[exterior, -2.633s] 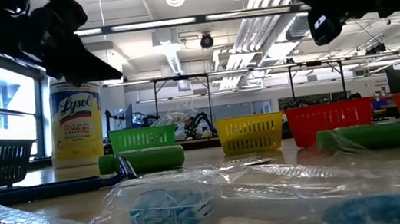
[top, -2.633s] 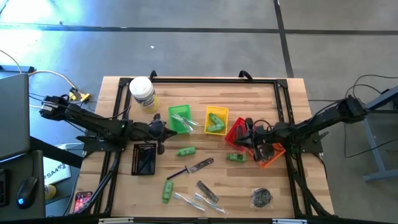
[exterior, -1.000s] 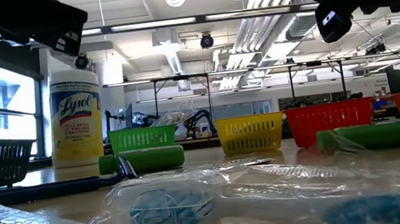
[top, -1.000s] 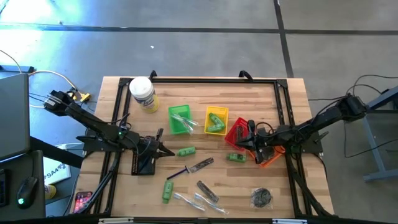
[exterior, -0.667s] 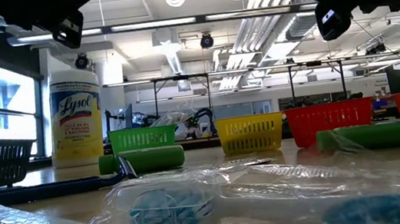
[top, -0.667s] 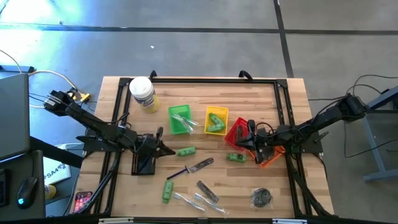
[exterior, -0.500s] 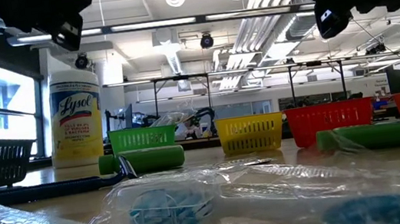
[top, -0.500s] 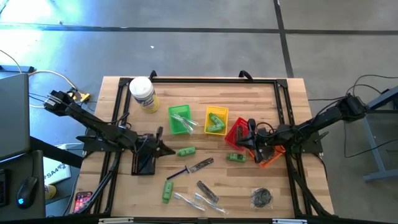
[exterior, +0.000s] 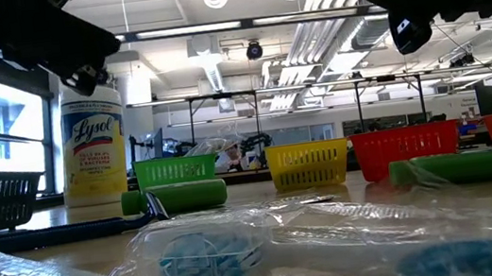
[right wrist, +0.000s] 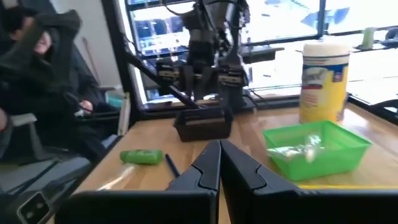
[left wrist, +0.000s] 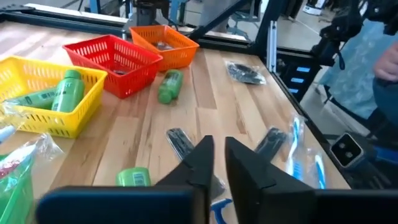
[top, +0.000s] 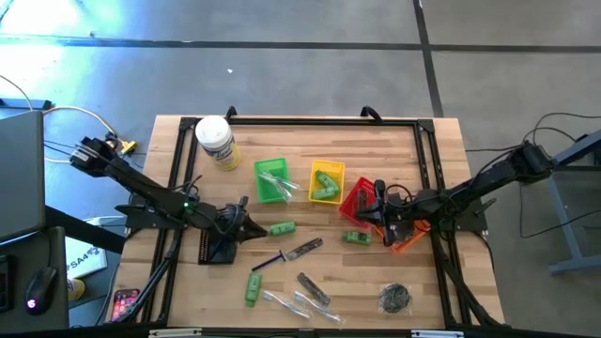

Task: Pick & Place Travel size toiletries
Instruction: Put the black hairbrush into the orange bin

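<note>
Left claw [top: 246, 225], tips slightly apart and empty, hangs just beside the black basket [top: 217, 246], likely lining up the nearby green bottle [top: 281, 228].

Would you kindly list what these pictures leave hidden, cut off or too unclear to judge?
- Orange basket, high view: the right gripper and arm cover it; its contents are hidden.
- Black basket, high view: the left gripper overlaps it; inside too dark.
- Clear packets, low view: blurred, cut by the bottom edge.
- Round dark pouch, high view: too small to identify.
</note>
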{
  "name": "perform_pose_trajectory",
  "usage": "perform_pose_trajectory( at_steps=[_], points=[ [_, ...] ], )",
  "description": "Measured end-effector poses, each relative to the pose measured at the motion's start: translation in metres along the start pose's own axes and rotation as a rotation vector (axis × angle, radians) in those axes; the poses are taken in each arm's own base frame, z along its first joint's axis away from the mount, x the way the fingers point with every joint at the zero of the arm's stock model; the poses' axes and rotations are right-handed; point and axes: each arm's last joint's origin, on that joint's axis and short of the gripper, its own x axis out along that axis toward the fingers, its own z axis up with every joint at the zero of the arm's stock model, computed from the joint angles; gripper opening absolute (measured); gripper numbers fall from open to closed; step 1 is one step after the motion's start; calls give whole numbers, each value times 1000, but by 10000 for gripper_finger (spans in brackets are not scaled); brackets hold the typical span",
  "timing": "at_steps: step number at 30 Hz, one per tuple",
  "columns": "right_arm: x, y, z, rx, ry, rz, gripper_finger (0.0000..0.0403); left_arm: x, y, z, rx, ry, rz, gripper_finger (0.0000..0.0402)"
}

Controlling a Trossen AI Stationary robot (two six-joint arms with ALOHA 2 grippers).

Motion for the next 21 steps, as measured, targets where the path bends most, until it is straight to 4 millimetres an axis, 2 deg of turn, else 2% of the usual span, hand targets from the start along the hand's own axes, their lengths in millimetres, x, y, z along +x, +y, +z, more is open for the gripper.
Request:
perform_pose_trajectory(
  at_steps=[5, 9, 14, 18, 21],
  points=[
    [1, -1, -9, 86, 100, -27, 2, 4, 1, -5, 19, 22, 19, 91],
    [11, 2, -5, 129, 244, -50, 2, 4, 2, -7, 66, 40, 32, 110],
    [26, 19, 24, 187, 576, -14, 2, 4, 2, -9, 85, 63, 40, 111],
    [27, 43, 51, 162, 806, 64, 2, 4, 3, -12, 99, 94, 49, 111],
    [31, 63, 61, 155, 902, 162, 2, 4, 4, -13, 106, 100, 50, 111]
  ],
)
